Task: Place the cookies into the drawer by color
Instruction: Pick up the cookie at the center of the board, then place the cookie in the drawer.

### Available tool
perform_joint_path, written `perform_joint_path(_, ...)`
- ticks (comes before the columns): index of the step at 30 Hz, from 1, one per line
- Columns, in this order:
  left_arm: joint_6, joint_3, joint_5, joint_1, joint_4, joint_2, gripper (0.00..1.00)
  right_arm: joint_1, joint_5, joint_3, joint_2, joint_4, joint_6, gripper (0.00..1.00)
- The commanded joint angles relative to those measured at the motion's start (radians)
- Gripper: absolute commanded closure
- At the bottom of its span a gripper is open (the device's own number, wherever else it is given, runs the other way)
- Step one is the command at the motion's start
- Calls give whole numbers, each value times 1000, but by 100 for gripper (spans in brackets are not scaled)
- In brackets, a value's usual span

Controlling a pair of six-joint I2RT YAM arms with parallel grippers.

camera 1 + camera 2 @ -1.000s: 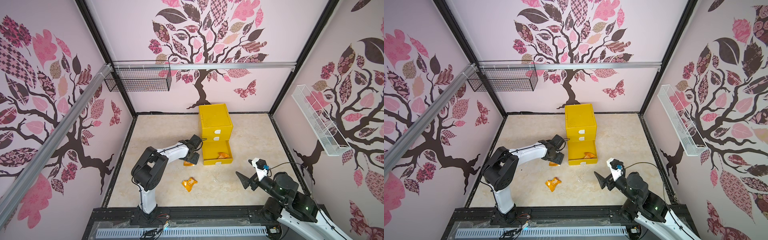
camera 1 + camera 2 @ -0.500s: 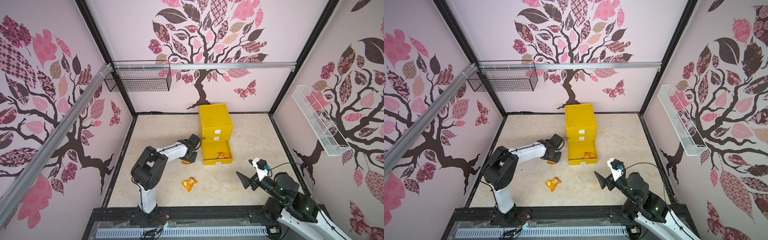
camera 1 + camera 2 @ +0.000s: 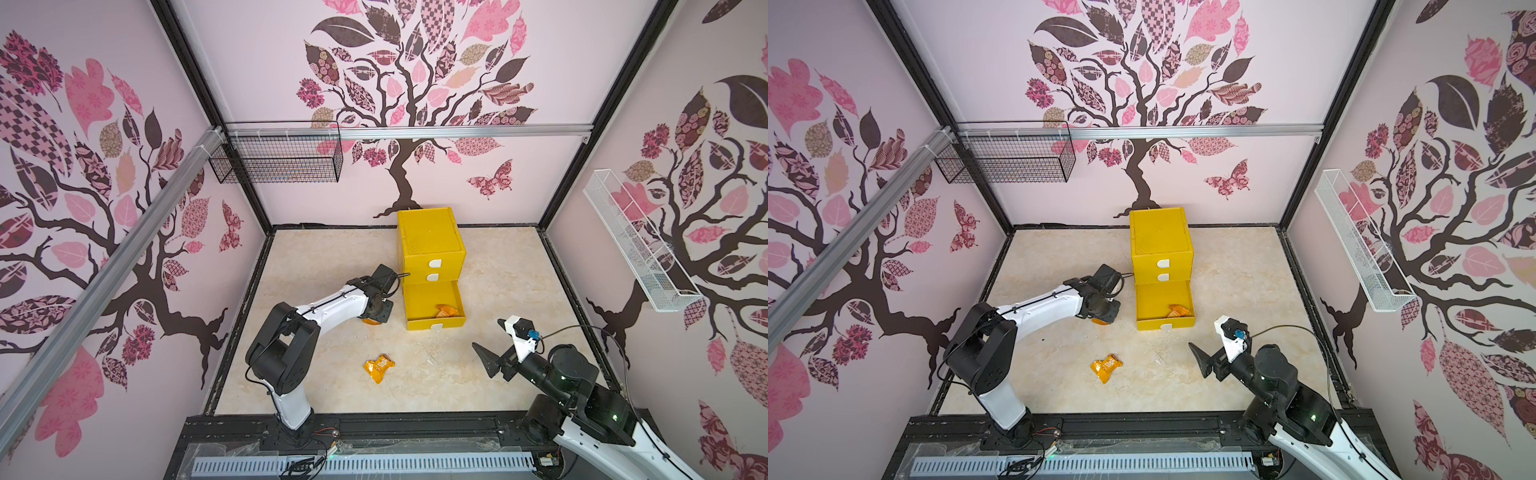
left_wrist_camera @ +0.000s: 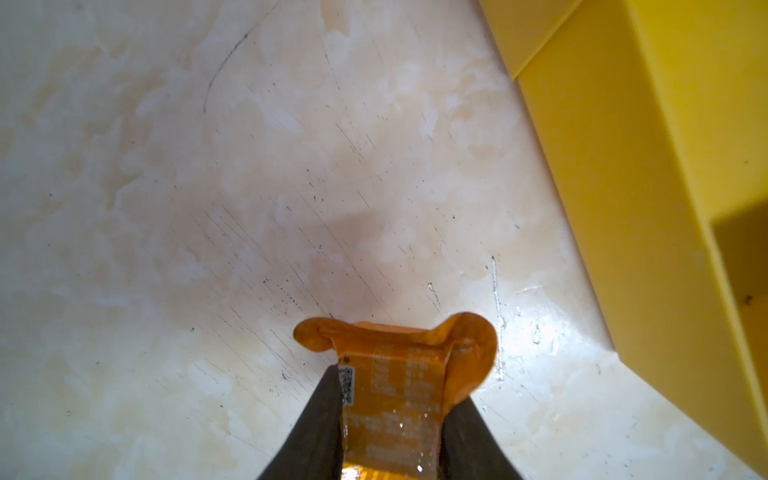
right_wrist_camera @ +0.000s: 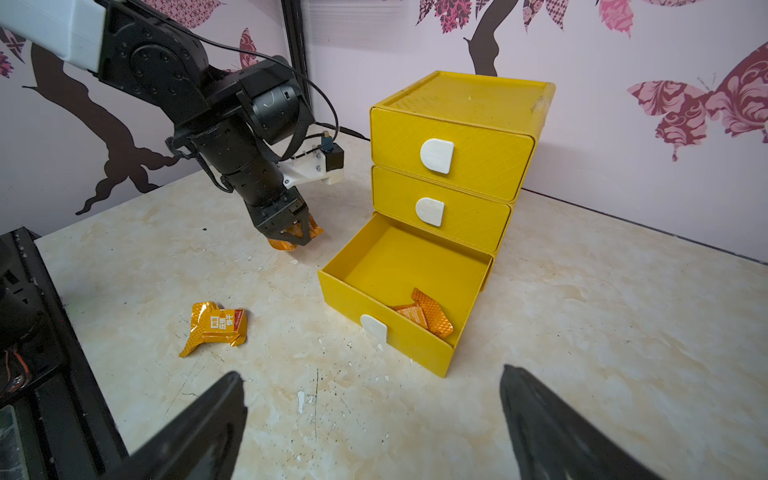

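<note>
Cookie in orange foil (image 4: 399,374) is held pinched by the narrowed left gripper (image 5: 296,237), just beside the pulled-out bottom tray (image 5: 399,262) of the drawer (image 5: 453,137). A second cookie (image 5: 428,318) is seen inside that tray; a third cookie (image 5: 216,326) is laid on the table (image 5: 582,332) in front of the drawer. The right gripper (image 5: 371,371) is spread wide, empty, facing the drawer.

You see a yellow drawer (image 3: 428,245) with white handles (image 3: 435,263), shiny orange cookies (image 3: 378,367), a cream marbled surface (image 3: 316,257), a black wire basket (image 3: 278,160), a white wire basket (image 3: 640,249), and pink walls (image 3: 266,62) patterned with brown-and-pink trees (image 3: 399,108).
</note>
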Motion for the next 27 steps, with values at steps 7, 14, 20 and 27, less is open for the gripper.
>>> perform_joint_path(7,145,74,4,-2,-42,-66,87,-5,-3,-5,1,16,-5,1)
perform_joint_path(14,231,86,34,-9,8,-119,86,-6,-2,-4,8,17,-5,1)
perform_joint_path(20,353,54,65,-56,103,-170,86,-6,6,-4,7,18,-5,1)
perform_joint_path(27,466,32,93,-142,200,-208,85,-6,7,-4,10,16,-4,1)
